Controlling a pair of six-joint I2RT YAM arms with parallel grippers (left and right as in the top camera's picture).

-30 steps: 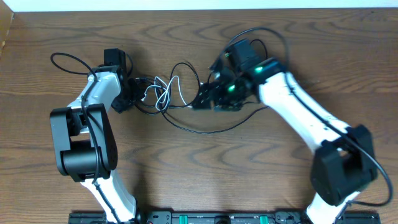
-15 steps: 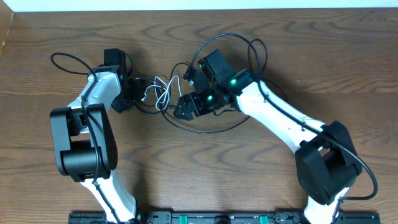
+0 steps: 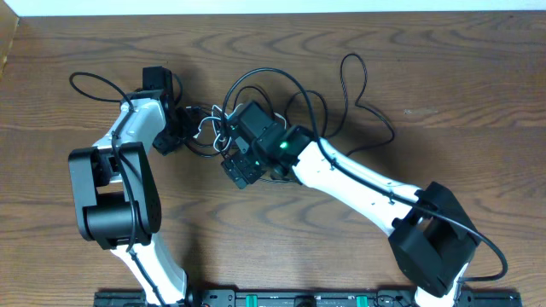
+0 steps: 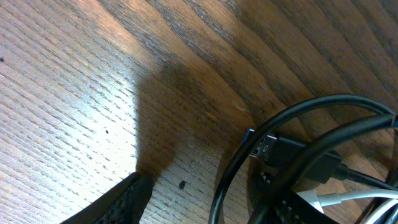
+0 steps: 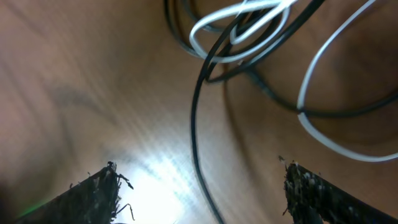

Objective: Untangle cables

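Broadly, the table (image 3: 478, 85) carries the cables (image 3: 223, 128) knotted at upper centre of the overhead view, loops trailing upper right. Just below the knot the right gripper (image 3: 236, 169) gapes wide, empty, a black strand running between its jaws; the left gripper (image 3: 177, 130) meets the knot's left end, hold unclear.

The left arm (image 3: 136, 128) comes up from its base, folds over at the elbow, and its wrist turns in toward the middle. The left gripper (image 3: 175, 130) sits low, with its two fingers (image 4: 121, 200) partly apart. The right arm (image 3: 358, 183) reaches far across toward the left arm, stretched out long. The right gripper (image 3: 239, 169) points down, with its fingers (image 5: 93, 196) spread wide
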